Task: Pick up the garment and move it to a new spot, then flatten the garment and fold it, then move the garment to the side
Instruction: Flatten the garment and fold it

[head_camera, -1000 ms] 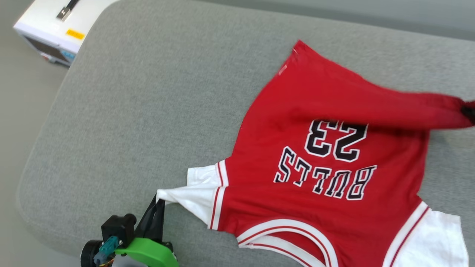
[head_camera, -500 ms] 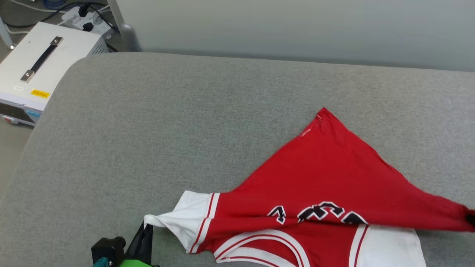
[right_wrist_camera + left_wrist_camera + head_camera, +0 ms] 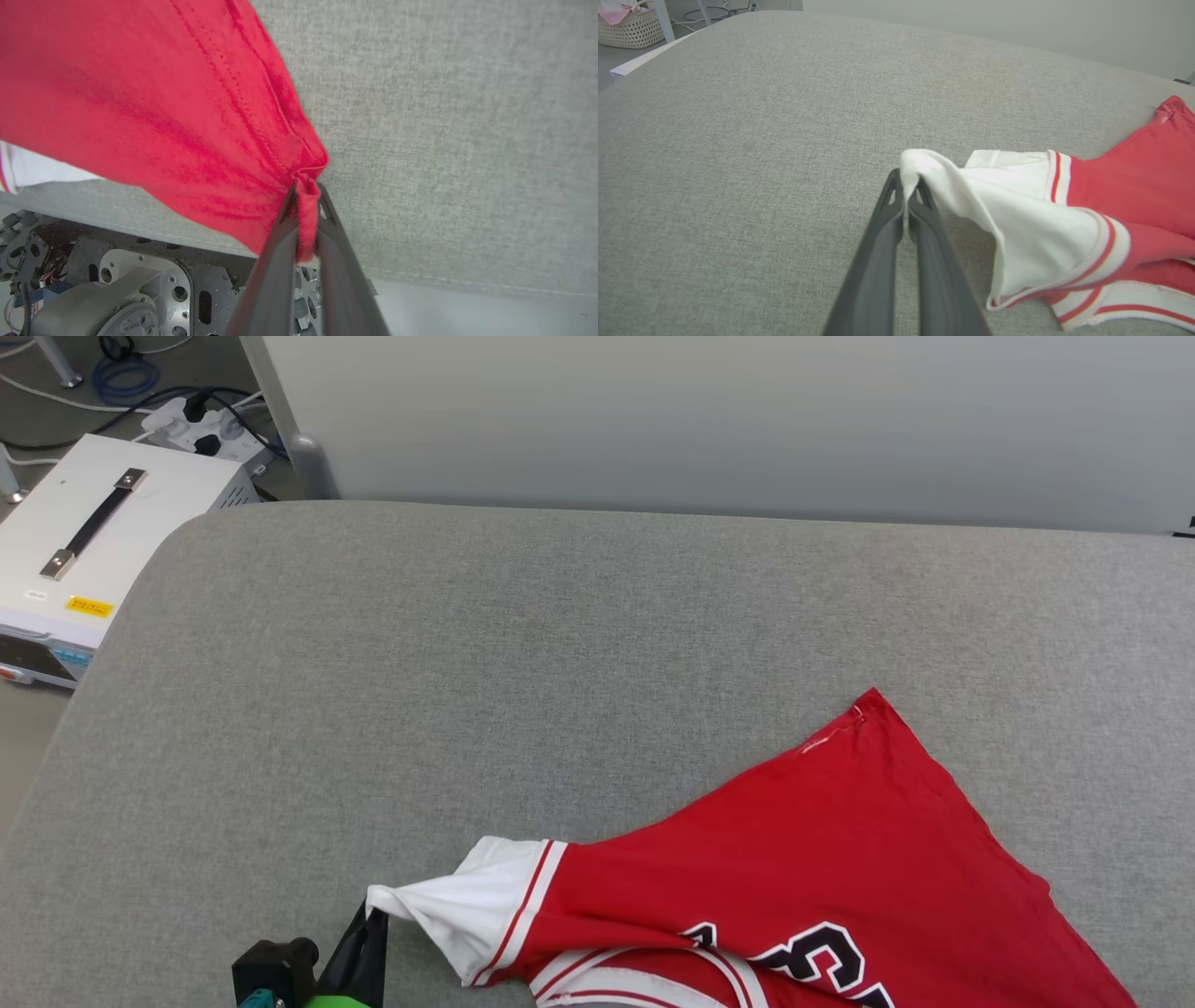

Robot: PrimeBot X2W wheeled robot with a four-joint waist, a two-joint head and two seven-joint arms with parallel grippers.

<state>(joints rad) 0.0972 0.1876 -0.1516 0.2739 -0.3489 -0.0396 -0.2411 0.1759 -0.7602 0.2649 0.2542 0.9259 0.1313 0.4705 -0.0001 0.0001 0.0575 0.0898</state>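
Along the near edge of the broad grey woven-fabric cushion, toward its near right corner, lies the red jersey T-shirt with white short sleeves, red-and-white striped trim and black white-outlined lettering. Its red body is doubled over into a slanted wedge whose far point reaches toward the middle of the cushion, and part of the lettering peeps out below the fold.

The left pincer sits at the near edge, just left of the T-shirt. Its two dark fingers are closed together on the tip of one white sleeve, which is drawn out to a peak.

The right pincer is likewise clamped, on a stitched red corner of the T-shirt. The cloth bunches between its fingers and spreads away over the cushion's near edge, with the robot's grey metal base below.

Beyond the far left corner stands a white box-shaped unit with a black carrying handle, beside a white power strip.
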